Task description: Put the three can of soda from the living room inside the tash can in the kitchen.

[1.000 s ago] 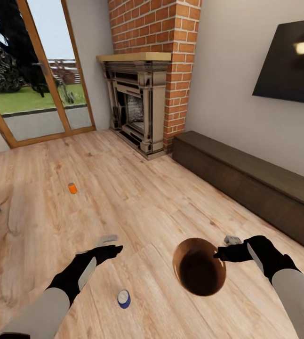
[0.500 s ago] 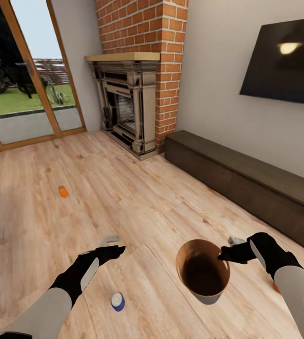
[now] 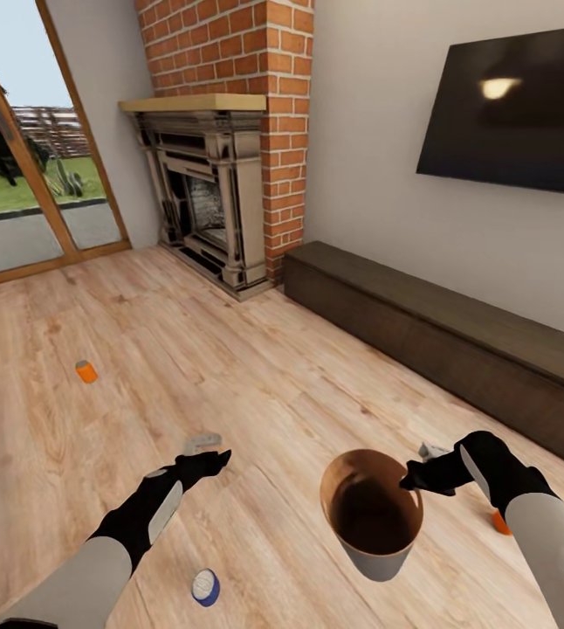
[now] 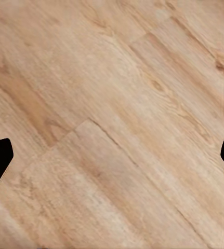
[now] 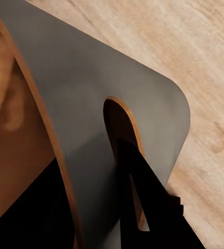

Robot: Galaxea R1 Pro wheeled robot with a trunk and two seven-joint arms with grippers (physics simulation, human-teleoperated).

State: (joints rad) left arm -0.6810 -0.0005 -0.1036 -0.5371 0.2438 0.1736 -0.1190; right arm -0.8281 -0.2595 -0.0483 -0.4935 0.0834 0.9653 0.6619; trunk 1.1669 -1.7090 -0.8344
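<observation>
In the head view my right gripper [image 3: 415, 477] is shut on the rim of the trash can [image 3: 371, 514], a brown-lined, grey-sided bin hanging above the wood floor. The right wrist view shows its grey outer wall [image 5: 91, 98] with one dark finger [image 5: 143, 192] against a slot. My left gripper [image 3: 205, 451] is open over bare floor, its fingertips wide apart in the left wrist view. A dark blue soda can [image 3: 204, 587] stands near my left forearm. One orange can [image 3: 85, 371] stands far left. Another orange can [image 3: 499, 522] peeks out behind my right arm.
A red-brick fireplace [image 3: 216, 188] stands in the far corner, with glazed wooden doors [image 3: 20, 175] to its left. A long dark low bench [image 3: 457, 336] runs along the right wall under the wall TV [image 3: 513, 109]. Wood floor spreads between the cans.
The head view has swung right, so everything has shifted left in the picture. The trash can has tilted in my right gripper. An orange can has appeared by my right arm.
</observation>
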